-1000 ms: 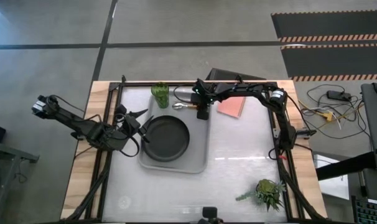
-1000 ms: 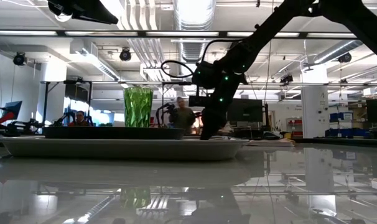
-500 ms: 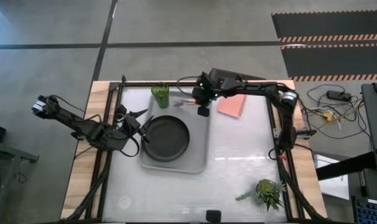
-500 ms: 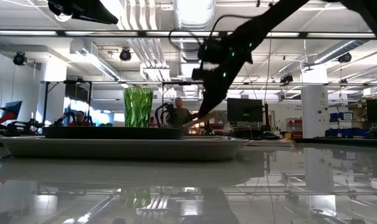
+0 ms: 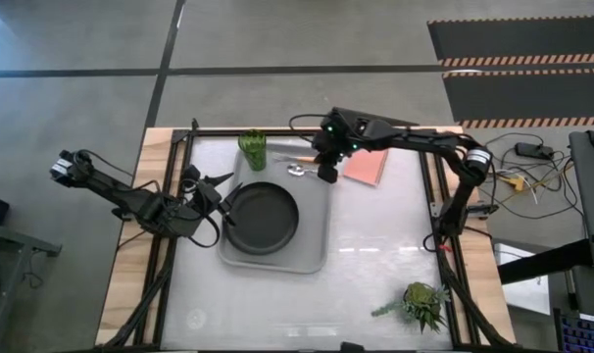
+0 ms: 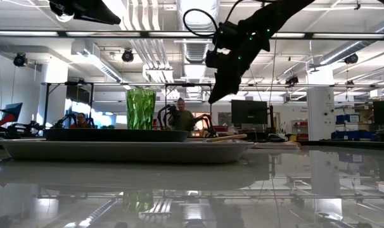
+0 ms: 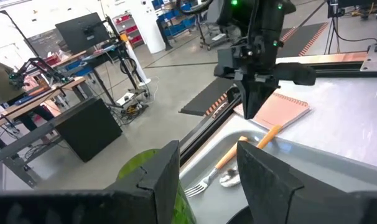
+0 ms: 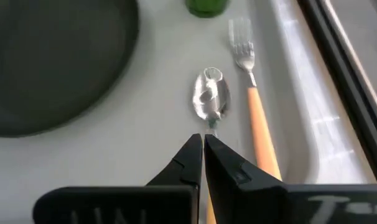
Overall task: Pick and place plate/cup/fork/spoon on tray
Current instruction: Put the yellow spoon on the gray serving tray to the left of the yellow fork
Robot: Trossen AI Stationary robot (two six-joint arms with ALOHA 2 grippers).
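Observation:
The grey tray (image 5: 277,263) holds the black plate (image 5: 263,218), the green cup (image 5: 253,149) in its far left corner, the fork (image 8: 249,81) and the spoon (image 8: 210,99). The spoon and fork lie side by side near the tray's far edge. In the low view the spoon's orange handle (image 6: 227,137) leans on the tray's right rim. My right gripper (image 8: 203,140) is shut and empty, and hangs well above the spoon (image 6: 212,100). My left gripper (image 5: 214,191) is open at the tray's left edge.
A salmon-pink pad (image 5: 364,167) lies just right of the tray, under my right arm. A small green plant (image 5: 422,304) stands at the near right. The table's near middle and left are bare.
My right gripper has risen from the tray floor and gone a little toward the table's right edge. It carried the spoon's handle end up half a second ago. The spoon now lies on the tray a little farther right, its handle on the rim, free of the gripper.

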